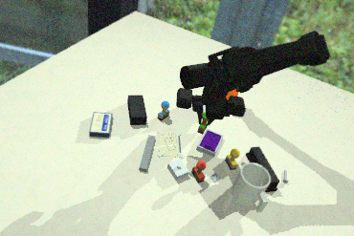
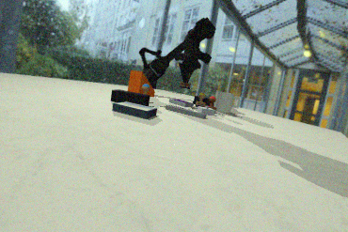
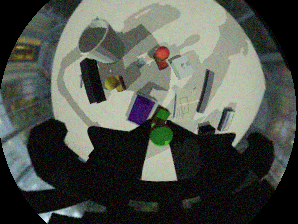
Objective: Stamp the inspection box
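Observation:
My gripper [image 1: 203, 115] [image 2: 185, 84] [image 3: 158, 121] is shut on the green stamp, holding it in the air on the side of the ink pad towards the arm. The green stamp [image 1: 204, 122] [image 3: 161, 136] has a round green knob and a brown base; its underside is hidden. The purple ink pad [image 1: 210, 141] [image 3: 141, 109] lies in a pale tray beside the card. The inspection card [image 1: 169, 144] [image 3: 185, 104] lies flat, with thin printed lines; I cannot tell its box or any print clearly.
A red stamp [image 1: 199, 171] [image 3: 161, 56], yellow stamp [image 1: 232, 158] [image 3: 113, 83] and mug [image 1: 254, 181] [image 3: 102, 45] stand nearby. A grey bar [image 1: 147, 154] [image 3: 205, 91] lies beside the card. A blue stamp [image 1: 164, 110] stands near a black block [image 1: 137, 110].

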`<state>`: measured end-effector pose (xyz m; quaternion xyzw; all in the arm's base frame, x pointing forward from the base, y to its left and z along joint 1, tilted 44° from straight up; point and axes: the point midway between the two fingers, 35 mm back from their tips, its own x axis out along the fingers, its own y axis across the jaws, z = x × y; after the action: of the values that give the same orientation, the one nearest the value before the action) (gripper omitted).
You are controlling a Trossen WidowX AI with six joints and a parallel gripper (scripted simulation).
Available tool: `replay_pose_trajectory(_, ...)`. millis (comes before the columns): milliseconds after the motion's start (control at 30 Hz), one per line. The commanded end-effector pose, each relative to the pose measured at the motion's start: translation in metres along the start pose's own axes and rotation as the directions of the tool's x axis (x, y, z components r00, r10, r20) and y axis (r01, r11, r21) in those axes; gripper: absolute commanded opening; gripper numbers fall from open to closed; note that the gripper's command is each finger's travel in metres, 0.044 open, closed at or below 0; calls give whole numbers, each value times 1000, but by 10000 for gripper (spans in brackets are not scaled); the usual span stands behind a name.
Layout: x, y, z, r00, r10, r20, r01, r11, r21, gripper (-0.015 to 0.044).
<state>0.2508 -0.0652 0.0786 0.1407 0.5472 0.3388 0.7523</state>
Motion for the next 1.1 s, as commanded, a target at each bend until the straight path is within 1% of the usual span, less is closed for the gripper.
replay_pose_trajectory(0,-1,-16,3,1000,-8,0,8,991,-137,0)
replay_pose_trajectory(300,-1,-47,8,1000,-12,3,12,913,-409,0)
replay_pose_trajectory(633,2,-83,9,1000,-15,6,15,744,-668,0)
replay_pose_trajectory(1067,7,-86,10,1000,-15,7,16,730,-683,0)
